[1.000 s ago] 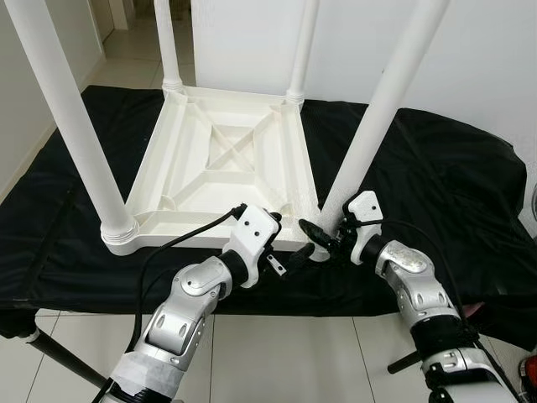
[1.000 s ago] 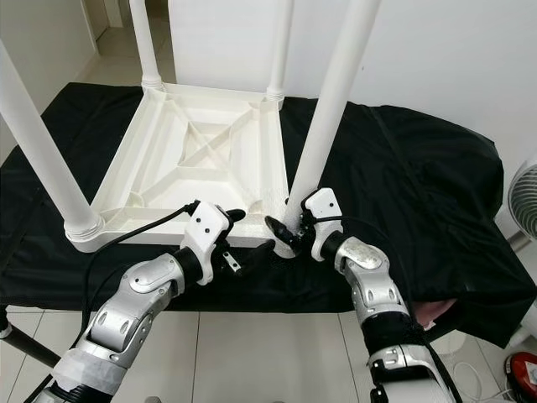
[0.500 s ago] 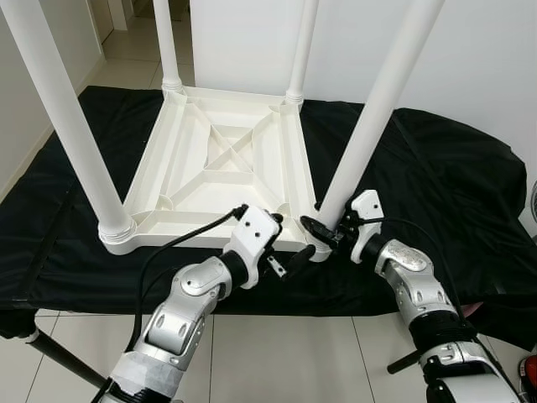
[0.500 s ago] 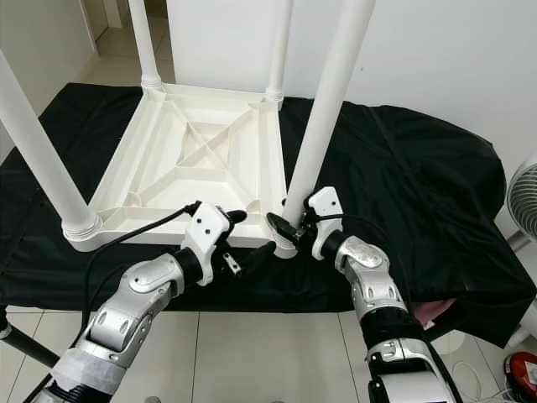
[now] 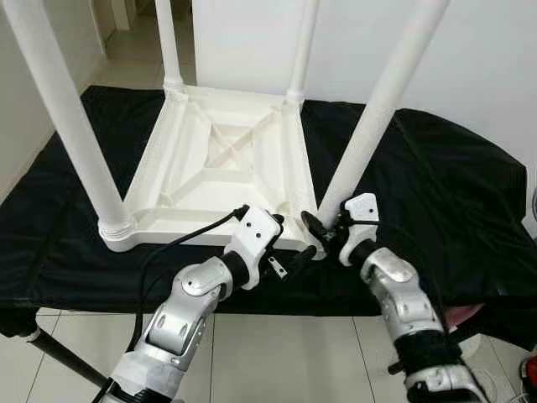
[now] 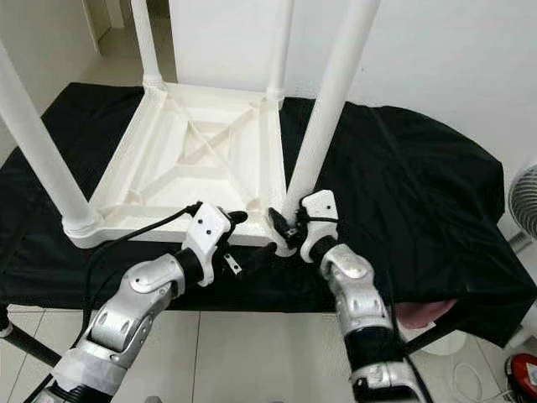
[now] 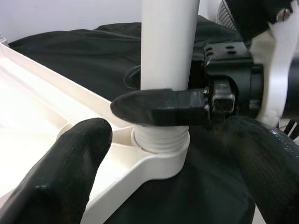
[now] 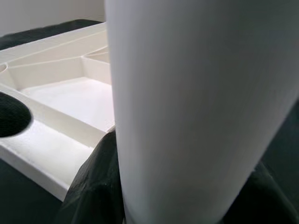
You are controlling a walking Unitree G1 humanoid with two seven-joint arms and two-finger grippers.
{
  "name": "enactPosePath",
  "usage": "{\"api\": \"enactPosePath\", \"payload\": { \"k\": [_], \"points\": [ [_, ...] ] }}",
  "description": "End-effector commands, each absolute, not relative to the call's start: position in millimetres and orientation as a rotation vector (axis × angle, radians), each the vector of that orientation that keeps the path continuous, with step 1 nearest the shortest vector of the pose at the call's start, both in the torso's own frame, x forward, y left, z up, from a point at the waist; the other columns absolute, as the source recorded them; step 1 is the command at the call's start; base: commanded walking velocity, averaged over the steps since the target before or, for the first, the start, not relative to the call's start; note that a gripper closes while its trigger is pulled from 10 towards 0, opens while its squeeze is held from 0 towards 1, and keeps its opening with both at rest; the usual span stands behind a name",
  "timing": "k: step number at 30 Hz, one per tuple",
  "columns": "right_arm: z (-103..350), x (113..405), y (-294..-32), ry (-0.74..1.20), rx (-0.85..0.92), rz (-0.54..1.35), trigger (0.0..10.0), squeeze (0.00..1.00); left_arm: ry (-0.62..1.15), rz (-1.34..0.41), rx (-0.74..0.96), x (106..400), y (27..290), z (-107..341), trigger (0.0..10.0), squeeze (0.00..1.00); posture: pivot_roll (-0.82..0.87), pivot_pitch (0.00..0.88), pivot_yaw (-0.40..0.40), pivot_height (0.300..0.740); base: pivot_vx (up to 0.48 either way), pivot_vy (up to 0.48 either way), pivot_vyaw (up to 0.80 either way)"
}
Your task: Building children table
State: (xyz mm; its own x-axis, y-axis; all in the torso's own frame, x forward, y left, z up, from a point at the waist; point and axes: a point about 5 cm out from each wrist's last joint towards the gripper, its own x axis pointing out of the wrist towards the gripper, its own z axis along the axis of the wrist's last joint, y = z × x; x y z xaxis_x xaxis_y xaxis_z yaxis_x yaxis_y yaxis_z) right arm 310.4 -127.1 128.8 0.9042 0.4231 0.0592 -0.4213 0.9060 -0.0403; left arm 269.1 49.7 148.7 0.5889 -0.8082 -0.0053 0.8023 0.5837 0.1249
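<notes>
Left wrist view: the tall white plastic table leg (image 7: 166, 46) is gripped by the right gripper (image 5: 323, 233), jaws closed on it; it should be turned straight. The left gripper (image 5: 295, 256) waits beside, jaws open.

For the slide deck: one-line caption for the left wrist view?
Right gripper clamps the white table leg just above its threaded base, seated in the upturned tabletop's corner socket.

Two silver arms are showing white wrist housings (screws visible) — a black cable is trailing the left arm (image 5: 189, 306), probably its camera lead.
</notes>
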Motion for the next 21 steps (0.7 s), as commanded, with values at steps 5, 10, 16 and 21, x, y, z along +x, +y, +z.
{"api": "enactPosePath", "payload": {
  "k": [5, 10, 16, 21],
  "points": [
    [120.1, 304.0, -124.2, -0.001, 0.031, 0.138, 10.0, 0.00, -0.063, -0.931, 0.122, 267.2, 45.8, 151.1, 10.0, 0.00, -0.05, 0.000, -0.074, 0.740, 0.000, 0.000, 0.00],
    [121.4, 297.6, -121.0, 0.017, 0.042, 0.030, 10.0, 0.00, -0.062, -0.934, 0.116, 265.3, 44.2, 150.3, 10.0, 0.00, -0.05, 0.000, -0.075, 0.740, 0.000, 0.000, 0.00],
    [124.0, 297.3, -125.0, 0.005, 0.052, 0.029, 10.0, 1.00, -0.062, -0.939, 0.120, 264.9, 43.7, 149.6, 10.0, 0.00, -0.05, 0.000, -0.072, 0.740, 0.000, 0.000, 0.00],
    [129.2, 298.1, -129.4, -0.022, 0.065, 0.086, 10.0, 1.00, -0.055, -0.947, 0.129, 264.0, 45.9, 147.5, 10.0, 0.00, -0.05, 0.000, -0.070, 0.740, 0.000, 0.000, 0.00]
  ]
}}
